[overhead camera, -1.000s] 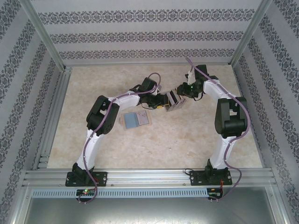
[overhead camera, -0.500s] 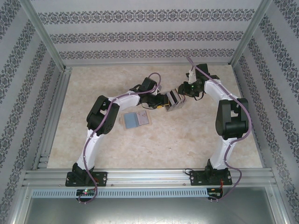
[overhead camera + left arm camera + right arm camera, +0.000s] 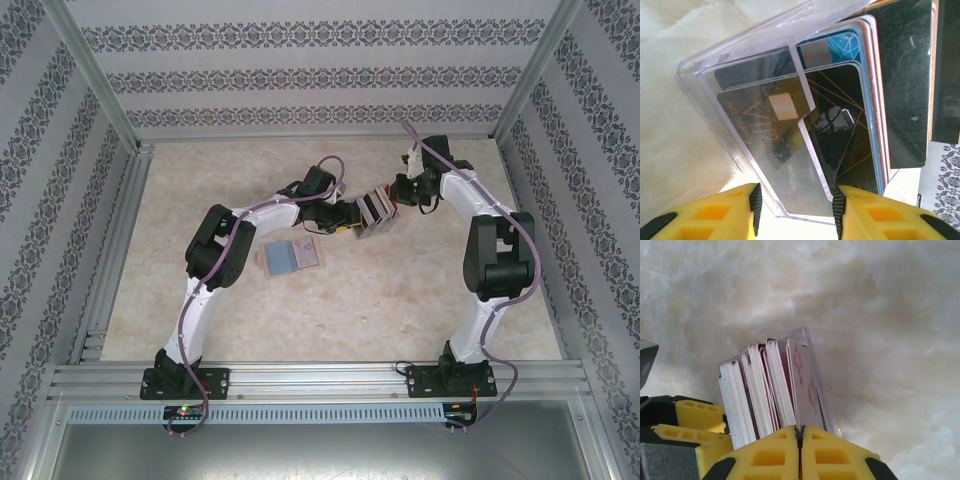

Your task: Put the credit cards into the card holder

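Now: left end effector (image 3: 796, 205) grasps card holder (image 3: 705, 90); right end effector (image 3: 799, 432) looks clenched on 1 card (image 3: 802, 375). Slide it in straight, slowly.

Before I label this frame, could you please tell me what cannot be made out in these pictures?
Top view: the clear plastic card holder is too small to judge its contents.
Right wrist view: whether the shut yellow right gripper pinches the red-patterned white card; its closed tips hide the contact.
Left wrist view: the black VIP card has a blurred number.
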